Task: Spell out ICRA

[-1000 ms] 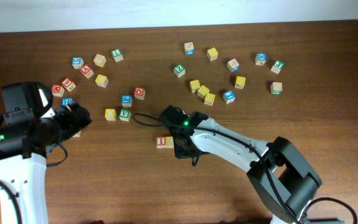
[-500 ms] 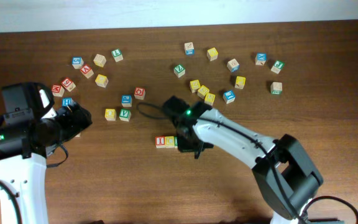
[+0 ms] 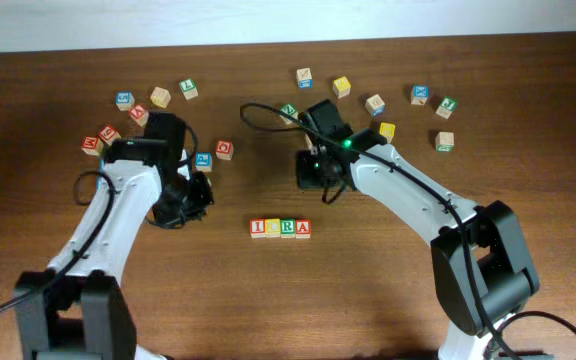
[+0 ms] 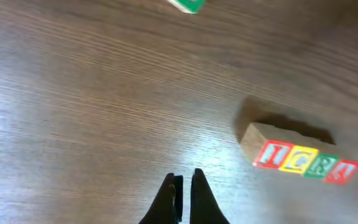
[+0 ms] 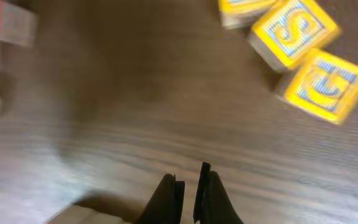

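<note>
Four letter blocks stand side by side in a row (image 3: pixel 281 228) near the table's middle, reading I, C, R, A. In the left wrist view that row (image 4: pixel 303 163) lies to the right, well apart from my left gripper (image 4: pixel 185 178), which is shut on nothing. From overhead, the left gripper (image 3: pixel 190 200) sits to the left of the row. My right gripper (image 3: pixel 311 172) hangs behind the row, above the wood. Seen from its wrist, the right gripper (image 5: pixel 188 175) is shut and empty, with yellow S (image 5: pixel 294 31) and G (image 5: pixel 328 84) blocks ahead to its right.
Loose letter blocks lie scattered across the back: a group at the left (image 3: pixel 158 97), a red one (image 3: pixel 225 149) and a blue one (image 3: pixel 203 160) near my left arm, and more at the right (image 3: pixel 420 95). A green block (image 4: pixel 188 5) shows far ahead of the left gripper.
The right gripper no longer hides part of the four-block row. The right gripper has drawn back from the row toward the far side. The left arm swung in from the far left and its gripper shut.
</note>
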Motion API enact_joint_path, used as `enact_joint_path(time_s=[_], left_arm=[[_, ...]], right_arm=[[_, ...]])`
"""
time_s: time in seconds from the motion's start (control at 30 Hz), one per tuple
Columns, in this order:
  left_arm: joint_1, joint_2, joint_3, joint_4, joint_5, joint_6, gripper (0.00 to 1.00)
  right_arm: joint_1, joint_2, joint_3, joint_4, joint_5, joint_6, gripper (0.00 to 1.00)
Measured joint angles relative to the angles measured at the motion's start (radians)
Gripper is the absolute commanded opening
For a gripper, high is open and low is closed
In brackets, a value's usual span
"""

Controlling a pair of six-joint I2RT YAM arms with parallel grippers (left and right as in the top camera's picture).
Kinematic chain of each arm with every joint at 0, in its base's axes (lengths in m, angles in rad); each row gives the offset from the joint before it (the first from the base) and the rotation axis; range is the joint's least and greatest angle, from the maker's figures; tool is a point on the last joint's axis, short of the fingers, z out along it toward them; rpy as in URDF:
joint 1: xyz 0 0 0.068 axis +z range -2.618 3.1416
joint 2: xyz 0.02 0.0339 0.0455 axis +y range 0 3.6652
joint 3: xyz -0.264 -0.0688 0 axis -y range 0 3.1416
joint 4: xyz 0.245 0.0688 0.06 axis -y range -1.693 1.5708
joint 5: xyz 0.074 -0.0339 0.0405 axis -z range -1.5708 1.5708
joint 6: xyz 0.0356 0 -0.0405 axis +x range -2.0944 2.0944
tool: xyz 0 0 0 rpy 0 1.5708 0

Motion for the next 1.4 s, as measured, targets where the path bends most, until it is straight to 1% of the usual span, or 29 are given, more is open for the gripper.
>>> enact_joint_path(time_s=[0.07,0.13,0.23,0.33,0.37,0.4,0.47,0.53,0.7,0.8,1.4], left_arm=[[0.003,0.012,-0.002,0.000,-0.043,-0.040,0.00],[0.029,0.012,-0.003,0.000,-0.058,-0.065,0.00],[0.128,0.012,-0.003,-0.009,-0.068,-0.080,0.00],[0.197,0.012,-0.003,-0.030,-0.069,-0.083,0.00],[0.239,0.012,-0.003,-0.033,-0.073,-0.083,0.00],[0.254,0.012,-0.003,-0.039,-0.074,-0.083,0.00],[0.264,0.012,-0.004,-0.055,-0.078,-0.083,0.01],[0.265,0.012,-0.004,-0.056,-0.082,-0.083,0.02],[0.265,0.012,-0.004,-0.057,-0.085,-0.083,0.02],[0.265,0.012,-0.004,-0.057,-0.085,-0.083,0.02],[0.265,0.012,-0.004,-0.057,-0.085,-0.083,0.03]], right_arm=[[0.002,0.000,0.001,0.080,-0.077,-0.012,0.04],[0.029,0.000,0.001,0.092,-0.106,-0.014,0.04],[0.126,0.000,0.001,0.115,-0.092,-0.014,0.04],[0.166,0.002,0.001,0.126,-0.068,-0.004,0.04],[0.185,0.013,0.001,0.137,-0.058,0.004,0.04],[0.204,0.043,0.001,0.137,-0.054,0.024,0.04],[0.211,0.081,0.001,0.136,-0.051,0.043,0.04],[0.212,0.081,0.001,0.134,-0.050,0.047,0.04],[0.227,0.118,0.001,0.129,-0.047,0.048,0.04],[0.227,0.120,0.001,0.104,-0.035,0.076,0.04],[0.227,0.121,0.001,0.063,-0.032,0.100,0.04]])
